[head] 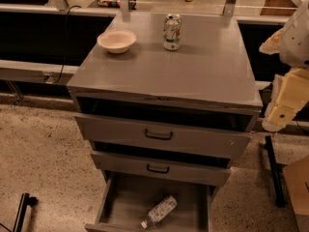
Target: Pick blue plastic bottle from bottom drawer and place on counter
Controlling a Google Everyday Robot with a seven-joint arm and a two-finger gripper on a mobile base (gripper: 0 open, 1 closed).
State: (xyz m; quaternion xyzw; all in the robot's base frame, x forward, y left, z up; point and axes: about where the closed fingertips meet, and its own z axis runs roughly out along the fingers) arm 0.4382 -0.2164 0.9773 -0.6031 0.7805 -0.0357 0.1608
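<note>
Nearest is the bottom drawer [120, 202], pulled wide open, its plain grey floor showing. The blue plastic bottle [160, 210] lies on its side on that floor, slanted, with its white cap toward the drawer's front edge and its pale label facing up. It is well below the jaws and off to their picture-left, well apart from them.

Above it, the middle drawer [193, 170] and the upper drawer [203, 140] each stand out a little, and each carries a dark handle.

The robot's arm [288, 95], in pale cream parts, hangs at the picture's right edge just beside the cabinet's right side. The jaws are there at its lower end, about level with the upper drawer. They are released; nothing is seen in them.

Higher and to the picture-left of the jaws spreads the bench [193, 71], flat grey and matte. A pale bowl [116, 40] sits on its far left part. A green-and-white soda can [172, 31] stands upright near the far edge, apart from the bowl.
</note>
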